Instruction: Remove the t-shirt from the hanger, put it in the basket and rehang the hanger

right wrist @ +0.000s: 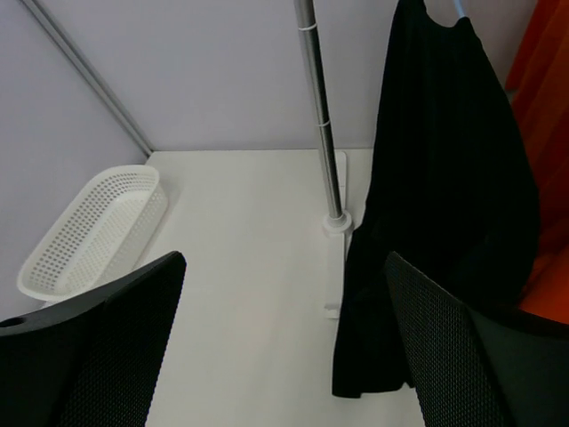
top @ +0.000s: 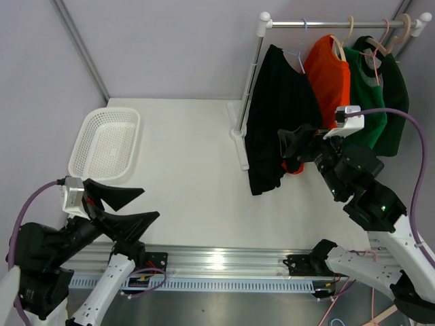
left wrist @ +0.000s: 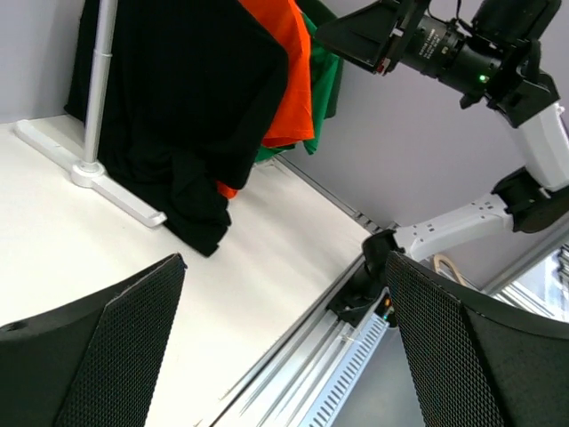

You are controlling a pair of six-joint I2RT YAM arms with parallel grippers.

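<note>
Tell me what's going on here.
Two robot arms are set to pull a t-shirt off its hanger. The right gripper is open beside the black t-shirt, which hangs on the rail next to an orange shirt and a green shirt. The left gripper is open near the white basket. Nothing is gripped.

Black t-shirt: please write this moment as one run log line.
black t-shirt on hanger | right fingers open, facing it | left fingers open, far away

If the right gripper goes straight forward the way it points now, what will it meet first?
Probably the black t-shirt, which hangs just ahead of the right gripper. The rack pole stands further on. Depth is unclear, so the open gripper might slip past the shirt's edge.
</note>
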